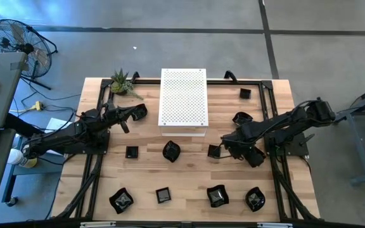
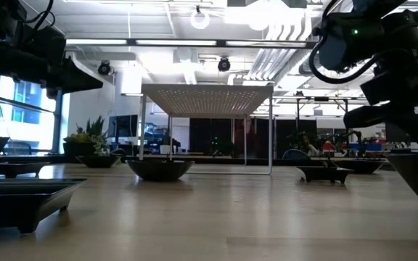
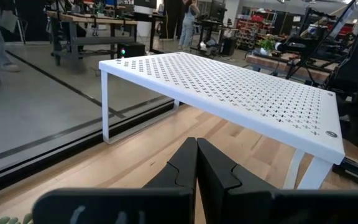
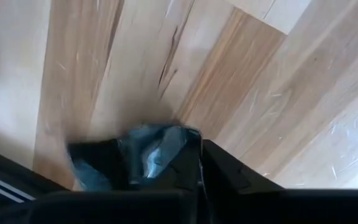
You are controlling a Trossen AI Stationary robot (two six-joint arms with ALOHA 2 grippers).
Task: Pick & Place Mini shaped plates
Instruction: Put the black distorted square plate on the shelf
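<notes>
Several small glossy black mini shaped plates lie scattered on the wooden table [image 1: 189, 174], among them one [image 1: 172, 151] in the middle and one [image 1: 217, 196] near the front edge. My right gripper [image 1: 222, 149] points steeply down right of centre, shut on one small black plate [image 4: 143, 160], which also shows in the high view [image 1: 213, 151]. My left gripper [image 1: 142, 113] waits shut and level at the left, facing the white perforated board [image 3: 229, 93]. My right gripper has the plate's rim [image 4: 195, 146] between its two fingers, one finger [image 4: 182, 175] over the plate's inside and the other outside the wall. The fingers come from above, pointing steeply down. Whether the plate is off the wood, I cannot tell.
The white perforated board [image 1: 183, 104] stands on legs at the table's far middle. A small green spiky plant [image 1: 121, 81] sits at the far left corner. More black plates lie at the far right [image 1: 244, 94] and beside the right arm [image 1: 241, 118].
</notes>
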